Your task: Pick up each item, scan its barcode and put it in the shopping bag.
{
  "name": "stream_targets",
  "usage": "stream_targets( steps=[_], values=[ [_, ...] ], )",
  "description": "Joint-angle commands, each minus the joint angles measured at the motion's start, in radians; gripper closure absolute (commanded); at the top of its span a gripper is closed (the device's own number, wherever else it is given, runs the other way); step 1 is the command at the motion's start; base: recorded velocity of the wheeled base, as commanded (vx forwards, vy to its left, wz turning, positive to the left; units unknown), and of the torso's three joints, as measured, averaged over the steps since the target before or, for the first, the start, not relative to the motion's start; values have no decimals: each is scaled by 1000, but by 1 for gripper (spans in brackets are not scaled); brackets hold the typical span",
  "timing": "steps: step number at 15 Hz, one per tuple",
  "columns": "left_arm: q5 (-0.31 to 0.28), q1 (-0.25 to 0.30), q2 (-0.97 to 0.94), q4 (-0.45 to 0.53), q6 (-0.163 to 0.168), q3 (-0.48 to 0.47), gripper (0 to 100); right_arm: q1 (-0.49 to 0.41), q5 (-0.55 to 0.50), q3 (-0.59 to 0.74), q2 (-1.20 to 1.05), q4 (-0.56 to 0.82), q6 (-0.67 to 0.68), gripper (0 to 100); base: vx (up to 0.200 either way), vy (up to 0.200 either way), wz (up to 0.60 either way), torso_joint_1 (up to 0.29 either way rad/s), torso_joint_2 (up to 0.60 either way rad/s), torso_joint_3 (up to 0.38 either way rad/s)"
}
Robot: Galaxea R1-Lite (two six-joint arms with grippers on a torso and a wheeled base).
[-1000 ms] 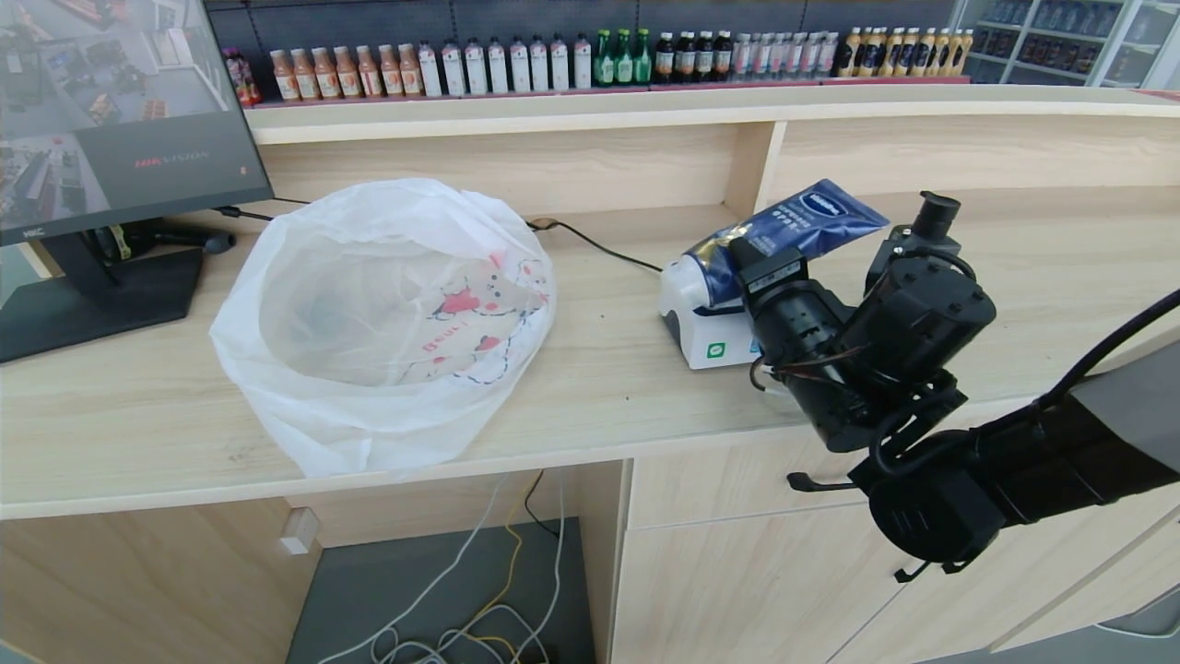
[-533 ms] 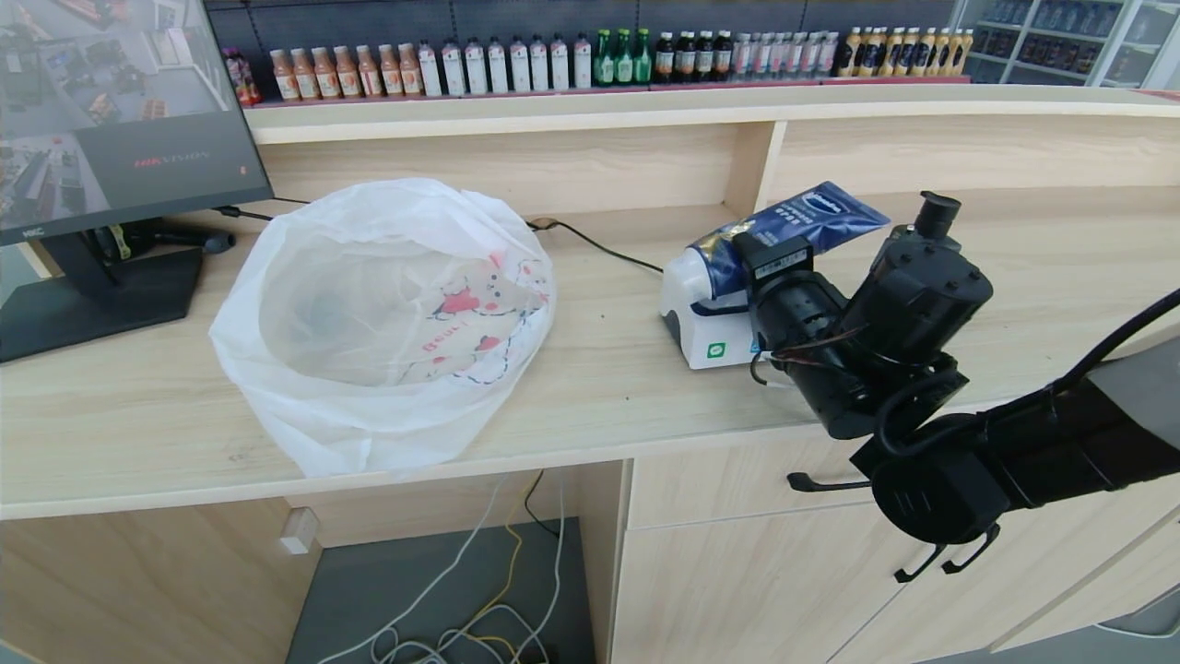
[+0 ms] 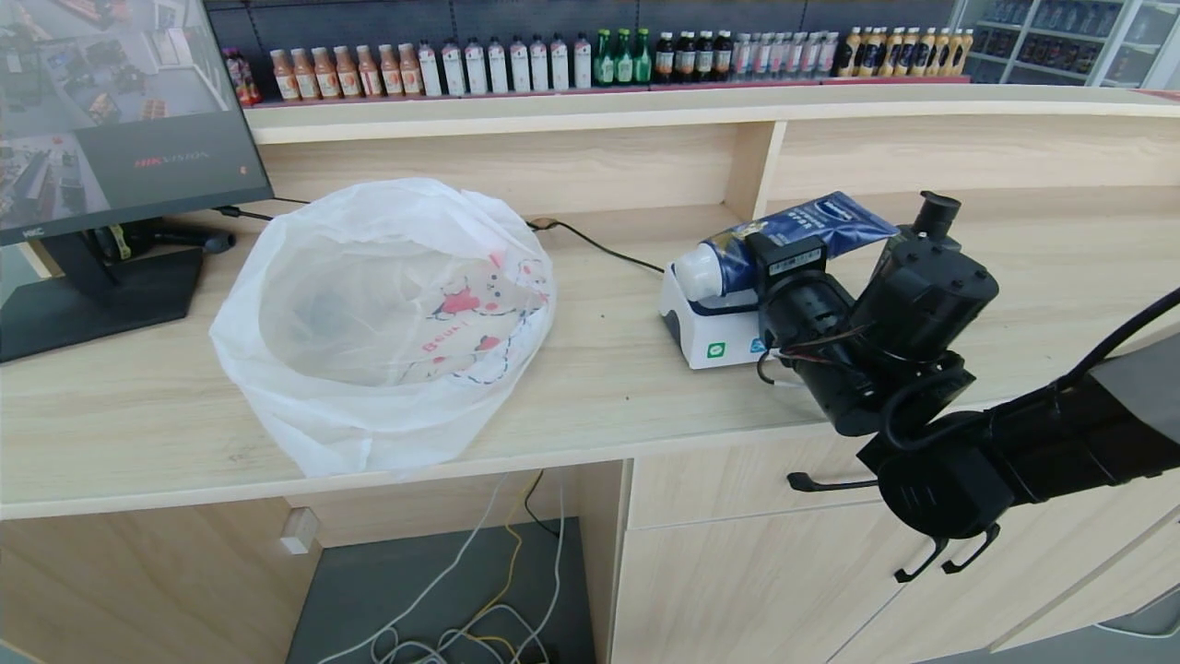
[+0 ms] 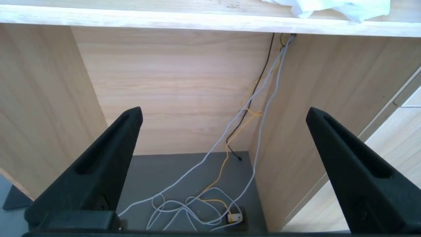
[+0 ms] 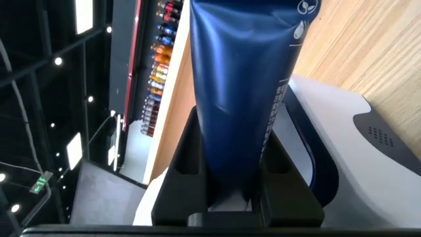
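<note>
The blue tube (image 3: 816,226) is being held in the right gripper (image 3: 772,254), whose two fingers are clamping it across its lower body, one on each flat side. In the right wrist view the tube (image 5: 243,99) is running straight out from between the fingers (image 5: 187,161). Its white cap (image 3: 696,274) is sticking out beyond the fingers on the side toward the bag, and its flat crimped end is slanting up on the other side, toward the raised back ledge. Directly under the fingers and the cap, the white scanner (image 3: 705,332) is sitting on the wooden counter (image 3: 599,387); the tube is hanging just above the scanner's top face (image 5: 342,145), and whether they are touching cannot be told.

Well out beyond the cap end, the white plastic shopping bag (image 3: 387,323) is standing open on the counter, its mouth facing up. A black cable (image 3: 590,242) is lying on the counter between the bag and the scanner, behind both. A monitor (image 3: 111,111) is standing past the bag, at the far end from the fingers. A row of bottles (image 3: 590,60) is lining the shelf behind the ledge.

The left gripper (image 4: 223,115) is held in front of the counter edge, at about the height of the counter top, with its fingers spread wide apart and nothing between them. Ahead of those fingers, loose cables (image 4: 256,131) are dangling in the open bay under the counter.
</note>
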Motion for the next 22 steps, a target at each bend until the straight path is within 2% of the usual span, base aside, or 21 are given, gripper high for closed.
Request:
stream_targets(
  steps=[1,14,18,20,22],
  values=[
    [0,0,0,0,-1,0,0,-1,0,3,0,0,2,100,0,0,0,0,0,0],
    [2,0,0,0,-1,0,0,0,0,-12,-12,-25,27,100,0,0,0,0,0,0],
    [2,0,0,0,-1,0,0,34,3,-15,-89,-31,19,100,0,0,0,0,0,0],
    [0,0,0,0,-1,0,0,69,15,-17,-131,-31,-27,100,0,0,0,0,0,0],
    [2,0,0,0,-1,0,0,111,53,-20,-159,-65,-148,100,0,0,0,0,0,0]
  ],
)
